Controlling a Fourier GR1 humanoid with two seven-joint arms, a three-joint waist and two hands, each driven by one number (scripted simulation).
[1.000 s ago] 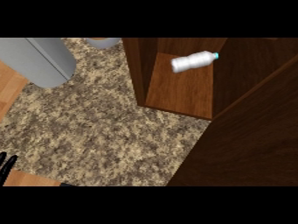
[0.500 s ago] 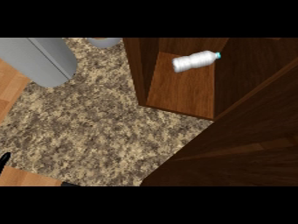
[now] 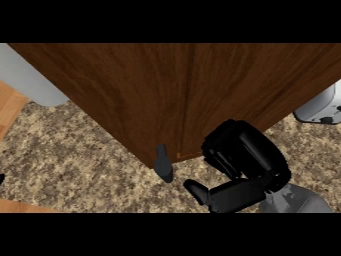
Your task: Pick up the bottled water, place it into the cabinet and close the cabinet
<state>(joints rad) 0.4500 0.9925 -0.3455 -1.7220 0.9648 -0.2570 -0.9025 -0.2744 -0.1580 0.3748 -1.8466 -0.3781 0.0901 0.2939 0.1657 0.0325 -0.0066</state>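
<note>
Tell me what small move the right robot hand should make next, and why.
Probably draw the right robot hand back from the cabinet. Its doors look closed, the bottle is out of sight, and the hand's curled fingers rest at the door's lower edge beside the handle.

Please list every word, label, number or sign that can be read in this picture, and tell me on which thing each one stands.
None: no readable text shows anywhere.
The cabinet door is plain wood with a dark handle.
The toaster at the right edge shows a knob but no lettering.
The bottled water is not in view, so its label cannot be read.
</note>
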